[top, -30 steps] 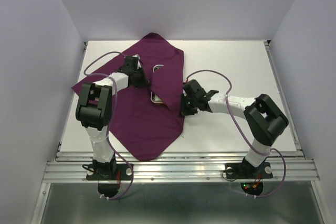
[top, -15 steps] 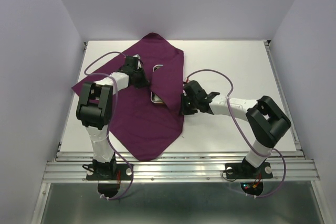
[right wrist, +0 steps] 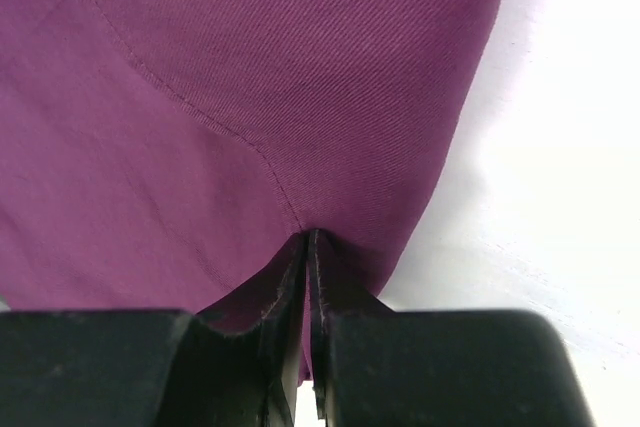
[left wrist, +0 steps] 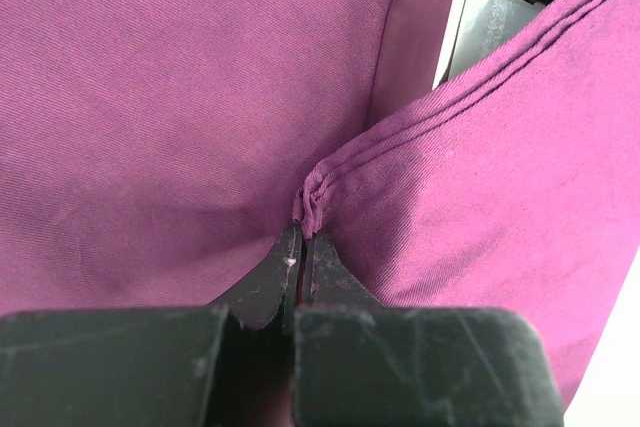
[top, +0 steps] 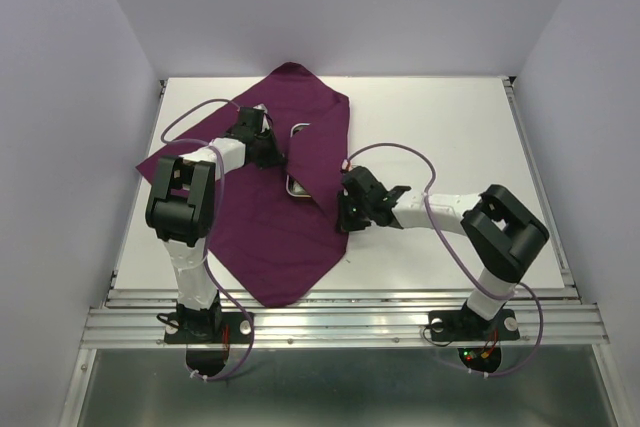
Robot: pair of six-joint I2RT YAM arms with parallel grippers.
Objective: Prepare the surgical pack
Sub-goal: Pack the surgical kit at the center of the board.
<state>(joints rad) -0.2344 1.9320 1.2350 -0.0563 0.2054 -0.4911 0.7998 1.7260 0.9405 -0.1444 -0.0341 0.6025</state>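
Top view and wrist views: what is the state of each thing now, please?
purple cloth: spread on the table, one flap folded over the steel tray.
steel tray: mostly covered, two ends showing.
left gripper: shut on the purple cloth's hem.
right gripper: shut on the purple cloth's edge.

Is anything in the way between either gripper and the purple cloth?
Nothing visible. The left gripper is shut on a bunched hem of the purple cloth beside the steel tray, and the right gripper is shut on the cloth's edge by the white table.
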